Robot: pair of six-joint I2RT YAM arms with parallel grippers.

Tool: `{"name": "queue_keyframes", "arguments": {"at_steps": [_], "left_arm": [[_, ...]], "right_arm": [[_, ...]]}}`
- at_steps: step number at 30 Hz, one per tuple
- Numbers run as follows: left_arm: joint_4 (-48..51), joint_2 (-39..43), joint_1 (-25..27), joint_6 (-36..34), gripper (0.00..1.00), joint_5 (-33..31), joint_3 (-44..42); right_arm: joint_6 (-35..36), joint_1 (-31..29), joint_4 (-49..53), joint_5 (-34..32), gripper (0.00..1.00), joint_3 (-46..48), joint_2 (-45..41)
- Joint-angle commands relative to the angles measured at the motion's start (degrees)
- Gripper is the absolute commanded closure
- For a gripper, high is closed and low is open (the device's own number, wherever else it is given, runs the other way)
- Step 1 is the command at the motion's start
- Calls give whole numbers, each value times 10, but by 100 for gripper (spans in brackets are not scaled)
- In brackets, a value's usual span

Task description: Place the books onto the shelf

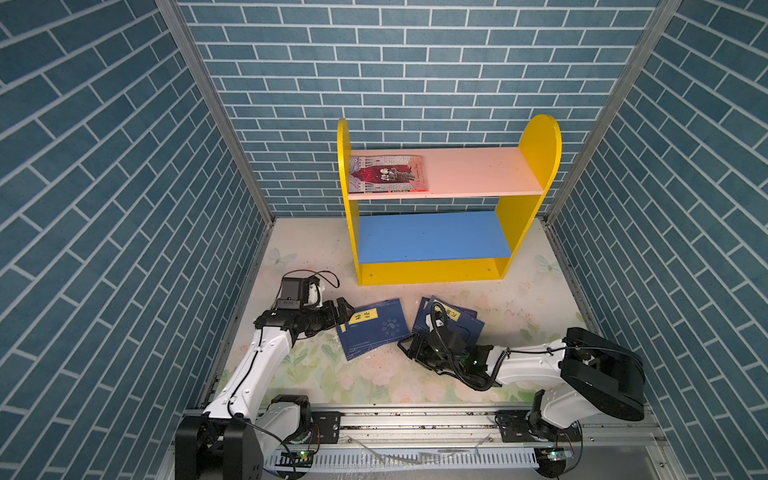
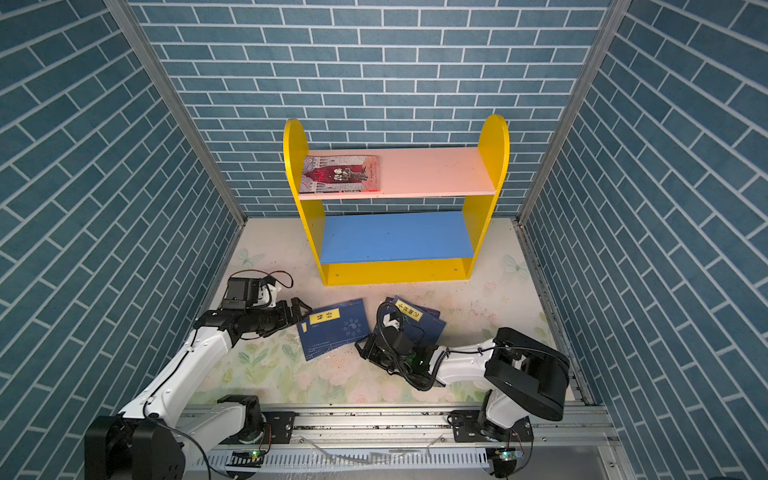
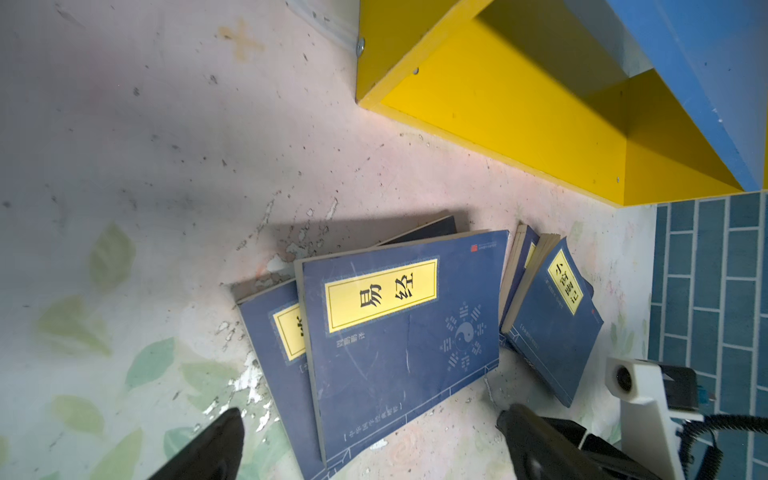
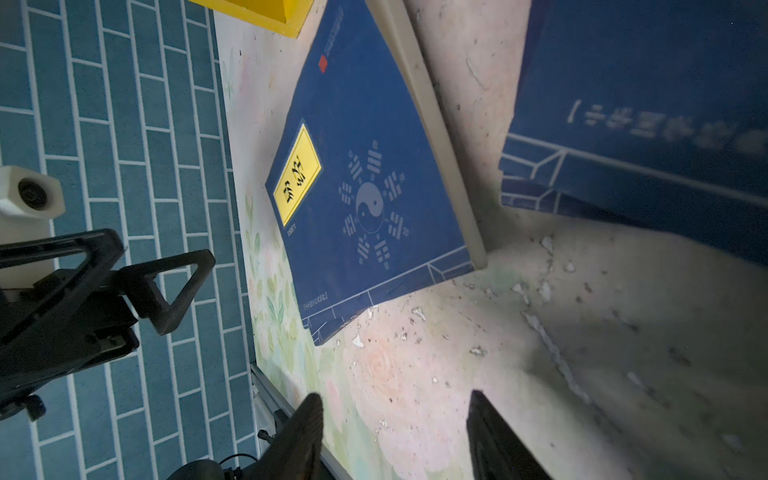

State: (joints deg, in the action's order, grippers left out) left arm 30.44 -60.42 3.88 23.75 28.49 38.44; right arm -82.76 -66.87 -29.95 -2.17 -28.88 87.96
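Floral tabletop (image 1: 374, 382), brick walls (image 1: 415, 83). On shelf (image 1: 432, 272), grey-and-red book (image 1: 388, 173) laid; before shelf, navy books (image 1: 372, 328) left. Nothing held: left gripper (image 1: 344, 309) spread wide, right gripper (image 4: 395, 419) parted. Pickup step judged in hand; thin edge to be pinched next.

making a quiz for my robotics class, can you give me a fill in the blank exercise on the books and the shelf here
The grey-and-red book lies flat on the shelf board coloured ____.
The navy books lying on the table number ____.
The left end effector holds nothing and its jaws stand ____.
Missing words: pink; four; open.
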Motion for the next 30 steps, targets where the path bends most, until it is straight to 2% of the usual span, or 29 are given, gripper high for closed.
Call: {"name": "queue_keyframes", "arguments": {"at_steps": [1, 5, 8, 16, 23, 30], "left_arm": [[-21, 12, 6, 7, 0, 15, -9], [-27, 12, 6, 10, 0, 18, -18], [-72, 19, 6, 17, 0, 49, -46], [-36, 1, 7, 12, 0, 16, -29], [-54, -7, 9, 30, 0, 37, -44], [-71, -28, 16, 25, 0, 31, -52]], "right_arm": [[-31, 0, -57, -13, 44, 9, 24], [-29, -1, -61, -9, 44, -1, 47], [-29, 0, -74, -7, 45, -2, 61], [-24, 3, -66, 2, 45, -3, 66], [-22, 12, -91, 4, 45, 1, 75], [-28, 23, -144, 14, 46, 4, 107]]}}
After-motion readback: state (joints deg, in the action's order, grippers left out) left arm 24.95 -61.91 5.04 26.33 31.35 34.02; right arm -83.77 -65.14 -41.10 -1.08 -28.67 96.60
